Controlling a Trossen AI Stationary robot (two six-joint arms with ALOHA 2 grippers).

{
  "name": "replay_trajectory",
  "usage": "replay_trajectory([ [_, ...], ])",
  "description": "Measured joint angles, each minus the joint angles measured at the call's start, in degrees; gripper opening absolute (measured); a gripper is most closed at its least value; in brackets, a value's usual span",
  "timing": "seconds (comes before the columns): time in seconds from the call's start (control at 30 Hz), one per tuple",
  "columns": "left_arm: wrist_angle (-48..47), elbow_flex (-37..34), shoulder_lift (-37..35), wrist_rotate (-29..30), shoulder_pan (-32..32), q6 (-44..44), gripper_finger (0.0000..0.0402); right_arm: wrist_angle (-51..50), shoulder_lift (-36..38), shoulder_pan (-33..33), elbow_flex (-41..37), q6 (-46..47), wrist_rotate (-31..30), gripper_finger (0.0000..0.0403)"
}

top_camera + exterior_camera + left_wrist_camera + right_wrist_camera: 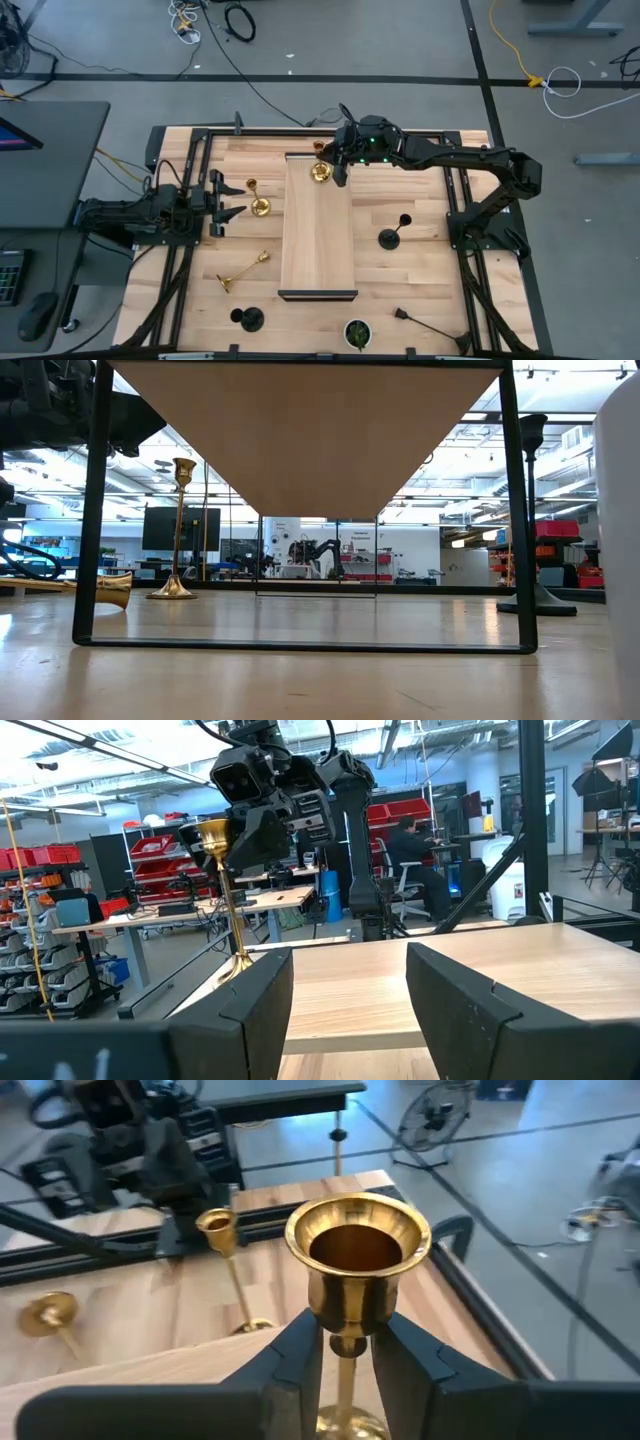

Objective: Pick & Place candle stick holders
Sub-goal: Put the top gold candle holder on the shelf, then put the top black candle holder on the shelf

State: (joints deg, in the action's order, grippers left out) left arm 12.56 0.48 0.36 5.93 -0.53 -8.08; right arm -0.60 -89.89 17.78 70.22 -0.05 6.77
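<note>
A gold candle stick holder (320, 172) stands at the far end of a raised wooden platform (318, 240). My right gripper (338, 165) is part open around it. My left gripper (225, 200) waits open and empty at the left, next to a second upright gold holder (258, 205). A third gold holder (245, 270) lies on its side on the table. Two black holders (392, 235) (250, 320) stand upright and a third (425, 322) lies near the front right. My right gripper has the gold holder's thin stem just under its cup (347, 1345) between its two fingers (300, 1355). The fingers come slanting down from the table's right side, across the stem. The holder stands upright, its base (238, 965) on the platform.
A round white pot with a green plant (357, 333) stands at the near edge. The platform rests on a black metal frame (95, 560) with open room beneath. Black rails (170, 280) run along both table sides.
</note>
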Motion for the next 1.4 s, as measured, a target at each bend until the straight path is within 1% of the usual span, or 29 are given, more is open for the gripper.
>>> replay_trajectory([
  [0.1, 0.0, 0.0, 0.0, 0.0, 0.0, 0.0, 0.0197, -0.2, 0.0, 0.0, 0.0, -0.6, -1.7, 0.0092],
  [0.27, 0.0, 0.0, 0.0, 0.0, 0.0, 0.0, 0.0197, -0.5, 0.0, -0.2, 0.0, -0.4, 1.3, 0.0107],
  [0.47, 0.0, 0.0, 0.0, 0.0, 0.0, 0.0, 0.0197, -1.4, 0.6, -0.7, 0.0, -2.1, 1.6, 0.0138],
  [0.67, 0.0, 0.0, 0.0, -0.2, 0.0, 0.0, 0.0197, -5.4, 2.9, -0.6, 0.0, -4.2, -3.1, 0.0172],
  [0.83, 0.0, 0.0, 0.0, -0.2, 0.0, 0.0, 0.0197, -9.6, 5.2, -0.6, 0.0, -5.2, -6.1, 0.019],
  [0.97, 0.0, 0.0, 0.0, -0.2, 0.0, 0.0, 0.0197, -16.3, 7.6, -0.7, 0.0, -6.3, -6.1, 0.0196],
  [1.17, 0.0, 0.0, 0.0, -0.2, 0.0, 0.0, 0.0197, -32.0, 12.7, -1.0, 0.0, -7.9, -7.5, 0.0192],
  [1.3, 0.0, 0.0, 0.0, -0.2, 0.0, 0.0, 0.0197, -43.2, 16.8, -2.3, 0.0, -5.2, -7.8, 0.0182],
  [1.4, 0.0, 0.0, 0.0, -0.2, 0.0, 0.0, 0.0197, -50.3, 19.9, -3.9, 0.0, -0.9, -7.2, 0.0174],
])
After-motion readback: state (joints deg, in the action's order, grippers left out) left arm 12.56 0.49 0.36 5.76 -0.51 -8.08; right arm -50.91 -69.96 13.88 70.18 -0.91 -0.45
